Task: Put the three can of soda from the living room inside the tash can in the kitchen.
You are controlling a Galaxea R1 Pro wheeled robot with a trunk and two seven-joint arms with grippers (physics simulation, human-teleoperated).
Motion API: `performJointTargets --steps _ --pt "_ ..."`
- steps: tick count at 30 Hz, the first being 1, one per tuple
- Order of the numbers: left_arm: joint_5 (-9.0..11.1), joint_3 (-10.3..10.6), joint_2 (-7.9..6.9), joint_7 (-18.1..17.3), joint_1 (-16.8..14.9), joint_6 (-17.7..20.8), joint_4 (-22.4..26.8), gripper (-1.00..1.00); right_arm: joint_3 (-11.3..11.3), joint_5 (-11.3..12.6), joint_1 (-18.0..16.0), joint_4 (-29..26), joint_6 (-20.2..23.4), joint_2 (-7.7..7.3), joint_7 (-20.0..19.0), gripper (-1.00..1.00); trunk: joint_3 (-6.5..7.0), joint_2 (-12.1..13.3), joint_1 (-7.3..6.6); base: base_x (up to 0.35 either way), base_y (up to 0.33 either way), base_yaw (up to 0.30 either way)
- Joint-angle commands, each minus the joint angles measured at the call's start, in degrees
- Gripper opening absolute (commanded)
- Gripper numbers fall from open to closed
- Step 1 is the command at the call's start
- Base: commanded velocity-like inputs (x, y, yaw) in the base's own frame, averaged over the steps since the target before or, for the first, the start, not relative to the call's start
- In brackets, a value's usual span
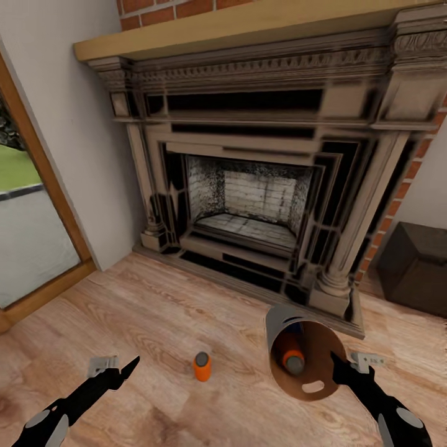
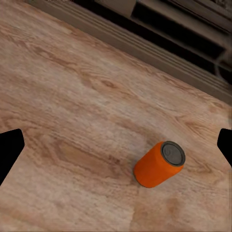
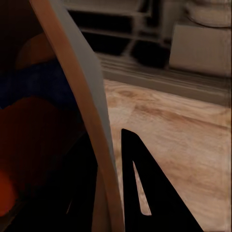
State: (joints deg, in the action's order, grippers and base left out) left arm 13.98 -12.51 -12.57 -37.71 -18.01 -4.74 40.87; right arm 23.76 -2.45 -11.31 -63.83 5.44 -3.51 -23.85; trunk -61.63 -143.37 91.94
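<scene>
Head view: orange can (image 1: 202,366) upright on wood floor (image 1: 155,323) between the arms, left gripper (image 1: 118,369) jaws spread near it, right gripper (image 1: 338,366) pinching the tilted trash can's rim (image 1: 310,388) with another orange can (image 1: 292,357) inside; right wrist view adds a blue can (image 3: 34,82) there.

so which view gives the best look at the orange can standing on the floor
The left wrist view: the orange can sits whole and close between the open left hand fingertips, grey top plain. The head view shows it smaller, upright on the wood floor. The right wrist view looks at the bin wall.
</scene>
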Motion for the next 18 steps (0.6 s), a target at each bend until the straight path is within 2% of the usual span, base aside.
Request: performJointTargets --steps 1,5,9,11,12,14,18 --pt "0.00 0.01 0.00 0.00 0.02 0.00 0.00 1.00 0.28 0.66 -0.03 -0.08 0.07 -0.14 -0.31 -1.00 0.08 0.00 0.00 0.086 0.013 -0.196" --pt "-0.04 0.02 0.00 0.05 0.03 0.00 -0.04 1.00 2.20 0.63 -0.03 0.76 0.02 -0.64 -0.35 -1.00 0.34 0.00 0.00 0.097 -0.019 -0.196" --pt "-0.16 0.02 0.00 0.08 0.05 -0.01 -0.07 1.00 2.87 0.67 -0.03 2.33 -0.05 -0.80 -0.34 -1.00 0.60 0.00 0.00 0.110 -0.129 -0.196" --pt "-0.91 0.01 0.00 0.08 0.02 -0.01 -0.08 1.00 3.00 0.66 -0.03 2.62 -0.05 -0.80 -0.33 -1.00 0.74 0.00 0.00 0.112 -0.212 -0.196" --pt "-2.26 -0.06 0.00 0.09 0.02 -0.02 -0.08 1.00 3.03 0.63 -0.03 2.76 -0.05 -0.80 -0.35 -1.00 0.80 0.00 0.00 0.109 -0.239 -0.196" --pt "-3.52 -0.15 0.00 0.09 0.01 -0.06 -0.08 1.00 3.07 0.62 -0.03 2.84 -0.06 -0.79 -0.38 -1.00 0.93 0.00 0.00 0.108 -0.247 -0.195" --pt "-4.56 -0.21 0.00 0.10 0.03 -0.08 -0.07 1.00 3.07 0.61 -0.03 2.90 -0.07 -0.78 -0.40 -1.00 1.20 0.00 0.00 0.123 -0.244 -0.194"
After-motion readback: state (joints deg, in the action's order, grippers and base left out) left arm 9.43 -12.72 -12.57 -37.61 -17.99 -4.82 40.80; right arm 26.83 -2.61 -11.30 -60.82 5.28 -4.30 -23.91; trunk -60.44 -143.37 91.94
